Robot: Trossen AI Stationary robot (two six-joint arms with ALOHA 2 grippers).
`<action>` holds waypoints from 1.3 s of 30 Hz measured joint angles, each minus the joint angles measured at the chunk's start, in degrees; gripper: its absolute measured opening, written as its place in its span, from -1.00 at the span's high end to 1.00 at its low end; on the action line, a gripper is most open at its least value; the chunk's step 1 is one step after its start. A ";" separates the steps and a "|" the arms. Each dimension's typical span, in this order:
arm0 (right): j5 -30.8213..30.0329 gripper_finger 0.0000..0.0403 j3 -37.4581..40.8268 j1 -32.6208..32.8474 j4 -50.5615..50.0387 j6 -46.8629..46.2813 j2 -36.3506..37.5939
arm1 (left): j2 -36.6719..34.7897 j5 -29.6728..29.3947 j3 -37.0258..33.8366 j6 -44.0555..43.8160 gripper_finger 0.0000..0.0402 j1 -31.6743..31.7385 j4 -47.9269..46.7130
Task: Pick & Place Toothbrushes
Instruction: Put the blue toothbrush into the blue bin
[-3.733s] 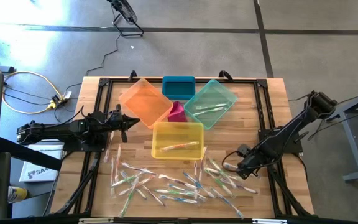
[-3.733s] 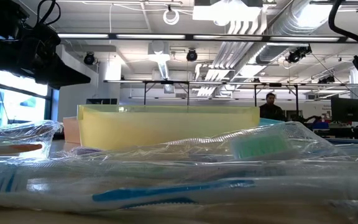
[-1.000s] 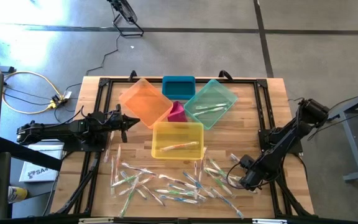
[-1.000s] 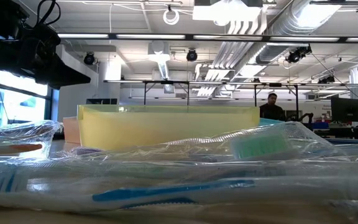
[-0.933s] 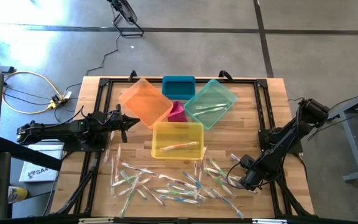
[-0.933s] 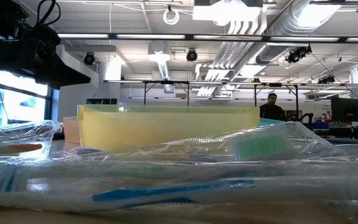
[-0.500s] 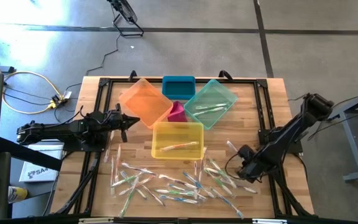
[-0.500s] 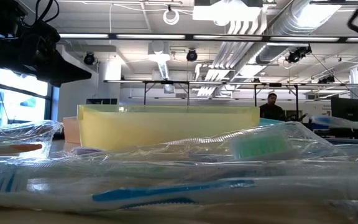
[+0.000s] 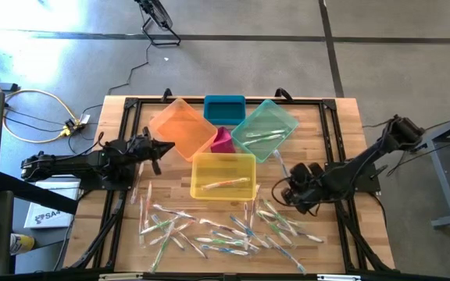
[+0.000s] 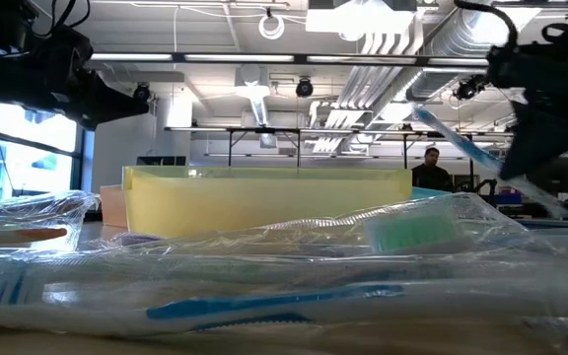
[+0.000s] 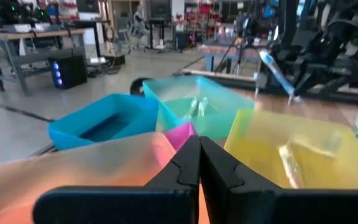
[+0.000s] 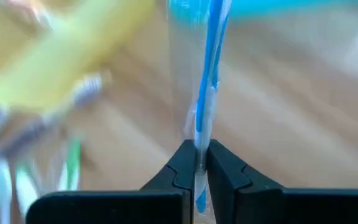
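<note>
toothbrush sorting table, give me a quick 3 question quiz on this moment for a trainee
1. True or false: the right gripper is shut on a blue toothbrush.
2. Which bin lies nearest the loose pile of toothbrushes? A) yellow bin B) blue bin C) orange bin
3. Fill in: the left gripper, holding nothing, sits beside the ____ bin.

Key: 1 true; 2 A; 3 orange

left gripper point(image 9: 156, 151): fingers closed, empty, at bench's left edge | right gripper point(image 9: 287, 190): fingers pinched, raised, right of bench centre
</note>
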State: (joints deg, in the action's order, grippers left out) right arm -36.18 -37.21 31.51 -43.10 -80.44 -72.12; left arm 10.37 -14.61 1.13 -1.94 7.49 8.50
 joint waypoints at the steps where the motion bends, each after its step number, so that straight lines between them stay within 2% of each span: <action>1: -2.08 0.93 0.00 -0.93 1.21 1.84 0.00 | 0.00 -0.02 0.00 0.05 1.00 0.00 0.79; 9: -19.70 0.93 -0.02 -8.33 16.11 20.73 0.00 | -0.02 -0.16 0.00 -0.02 1.00 0.00 5.69; 13: -24.87 0.93 -0.07 -12.35 28.18 35.53 0.02 | 0.00 -0.16 0.00 -2.29 1.00 0.00 5.55; 15: -24.23 0.93 -0.09 -14.50 34.18 43.30 0.02 | 0.00 -0.16 -0.01 -3.98 1.00 0.00 5.55; 18: -19.98 0.93 -0.09 -17.91 41.75 53.46 0.02 | 0.00 -0.13 -0.02 -7.13 1.00 0.00 5.55; 25: -10.36 0.93 -0.11 -25.48 49.47 65.80 0.02 | -0.02 -0.13 0.00 -12.24 1.00 0.00 5.53; 32: -4.10 0.93 -0.11 -31.73 50.43 70.10 0.02 | -0.02 -3.36 0.00 -13.59 1.00 0.00 9.76; 35: -3.74 0.93 -0.11 -33.34 50.65 69.94 0.02 | -0.02 -4.09 0.20 -13.48 1.00 0.00 12.05; 39: -3.67 0.93 -0.11 -34.70 50.83 69.76 -0.46 | 0.06 -4.11 2.30 -13.07 1.00 0.00 7.56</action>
State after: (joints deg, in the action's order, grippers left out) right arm -39.86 -37.32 -3.20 7.73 -10.68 -72.58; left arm 10.44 -18.72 3.42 -15.00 7.49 16.06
